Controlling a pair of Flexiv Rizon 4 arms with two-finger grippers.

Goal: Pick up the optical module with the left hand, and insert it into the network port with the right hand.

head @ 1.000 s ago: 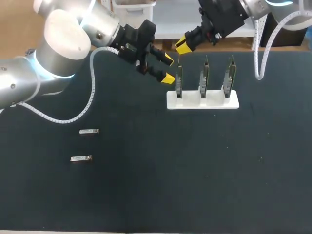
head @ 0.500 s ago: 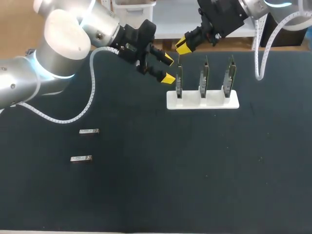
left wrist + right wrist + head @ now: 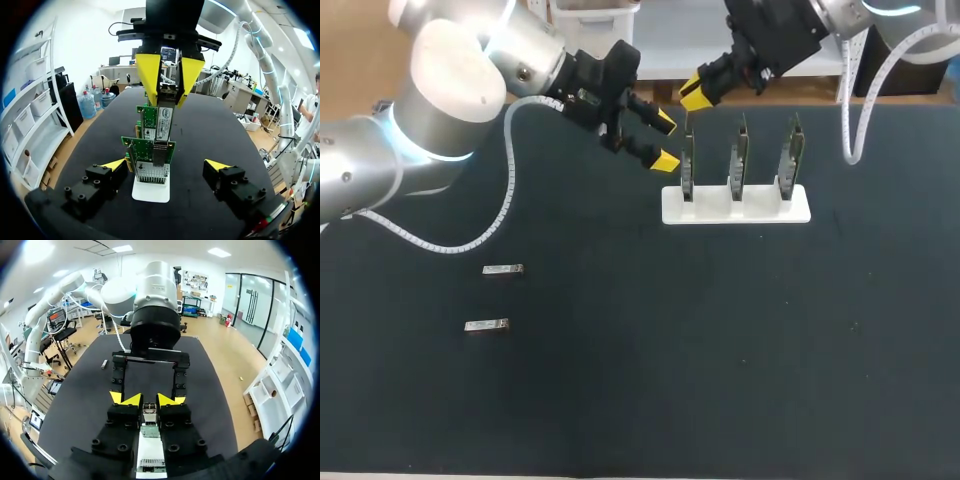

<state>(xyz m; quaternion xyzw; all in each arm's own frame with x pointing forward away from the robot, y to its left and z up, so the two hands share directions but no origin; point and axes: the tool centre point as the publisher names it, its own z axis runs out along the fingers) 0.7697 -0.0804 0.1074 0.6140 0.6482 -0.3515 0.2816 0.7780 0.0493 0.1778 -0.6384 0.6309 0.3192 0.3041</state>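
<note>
While the right gripper's [image 3: 695, 92] fingers are hiding most of the optical module [image 3: 164, 120] from above, they are clamping it upright over the leftmost card [image 3: 688, 165] — whether its tip is sitting in the card, I cannot tell. The white holder [image 3: 735, 205] is carrying three upright cards. The left gripper [image 3: 663, 142] is hanging spread and empty just beside that card — two spare modules [image 3: 503, 269] are lying well apart on the table's left.

Light: bright, even, from ceiling lights [image 3: 220, 252].
Glare: strong on the left arm [image 3: 455, 60], white shell washed out.
Shadows: faint on the dark matte desk [image 3: 720, 350].
Backlight: right hand [image 3: 167, 102] seems dim against the room.
</note>
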